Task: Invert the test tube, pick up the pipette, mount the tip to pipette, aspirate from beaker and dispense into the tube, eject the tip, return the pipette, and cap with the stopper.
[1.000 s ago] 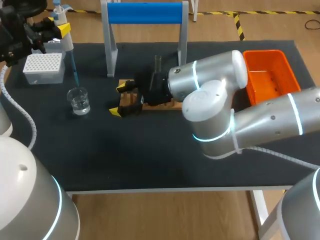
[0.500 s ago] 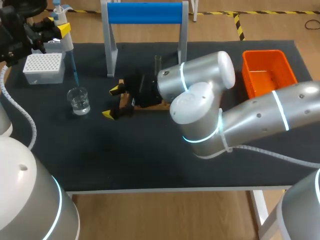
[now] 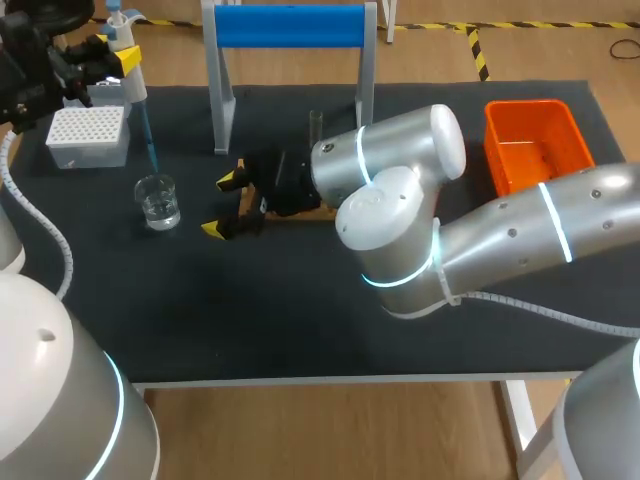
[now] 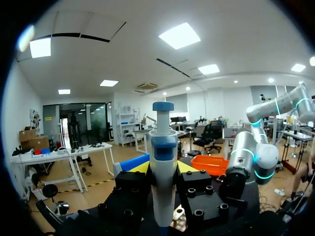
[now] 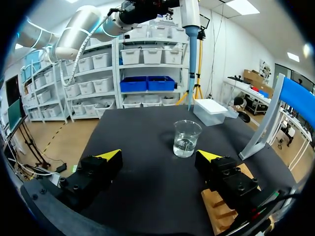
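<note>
Clamping slim plastic pipette (image 3: 132,88): left tool (image 4: 163,169); clear cylindrical beaker (image 5: 186,138).

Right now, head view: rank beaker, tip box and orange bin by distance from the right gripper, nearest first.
1. beaker, just ahead of the right gripper.
2. tip box, beyond it, back left.
3. orange bin, far right of the table.

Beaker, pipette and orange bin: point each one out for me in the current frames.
beaker (image 3: 158,203): head view, on its glass wall.
pipette (image 4: 163,184): left wrist view, on its white barrel.
orange bin (image 3: 540,165): head view, on its bare floor.
</note>
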Action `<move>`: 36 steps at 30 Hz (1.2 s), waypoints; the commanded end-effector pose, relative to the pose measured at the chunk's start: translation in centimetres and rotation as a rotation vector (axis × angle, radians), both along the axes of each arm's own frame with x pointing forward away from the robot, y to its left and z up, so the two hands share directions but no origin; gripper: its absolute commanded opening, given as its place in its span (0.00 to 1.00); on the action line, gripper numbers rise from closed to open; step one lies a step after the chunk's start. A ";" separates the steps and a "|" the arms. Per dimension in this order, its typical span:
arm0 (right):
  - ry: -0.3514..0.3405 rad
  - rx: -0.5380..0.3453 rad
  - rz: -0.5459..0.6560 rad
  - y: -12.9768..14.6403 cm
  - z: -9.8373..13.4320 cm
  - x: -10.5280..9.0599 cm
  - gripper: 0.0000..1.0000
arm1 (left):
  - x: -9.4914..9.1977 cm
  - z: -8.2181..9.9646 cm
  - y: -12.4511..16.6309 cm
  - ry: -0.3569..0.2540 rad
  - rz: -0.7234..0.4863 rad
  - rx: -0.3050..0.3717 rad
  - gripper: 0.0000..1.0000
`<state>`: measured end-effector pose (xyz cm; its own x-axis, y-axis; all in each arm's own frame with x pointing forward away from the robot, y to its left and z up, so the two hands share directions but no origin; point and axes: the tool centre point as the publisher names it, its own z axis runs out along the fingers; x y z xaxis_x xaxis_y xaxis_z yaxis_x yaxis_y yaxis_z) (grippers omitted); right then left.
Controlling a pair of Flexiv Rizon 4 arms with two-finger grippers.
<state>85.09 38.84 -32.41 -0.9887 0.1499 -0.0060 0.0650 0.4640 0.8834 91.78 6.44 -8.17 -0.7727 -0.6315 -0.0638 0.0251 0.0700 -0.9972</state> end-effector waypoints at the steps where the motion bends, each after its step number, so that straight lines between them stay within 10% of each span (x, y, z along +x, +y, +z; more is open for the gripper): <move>1: -0.001 0.001 -0.002 0.1 -0.1 0.0 1.00 | -0.1 0.0 -0.1 -0.002 0.006 -0.001 0.00; 20: -0.001 0.001 -0.002 0.1 -0.1 0.0 1.00 | -0.1 0.0 -0.1 -0.002 0.006 -0.001 0.00; 36: -0.001 0.001 -0.002 0.1 -0.1 0.0 1.00 | 0.0 -3.7 0.8 0.003 0.016 -0.030 0.00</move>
<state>85.06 38.88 -32.47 -0.9885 0.1511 -0.0066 0.0648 0.4627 0.8841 91.78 7.18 -11.40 -0.7634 -0.6447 -0.0398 0.0129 0.0465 -0.9988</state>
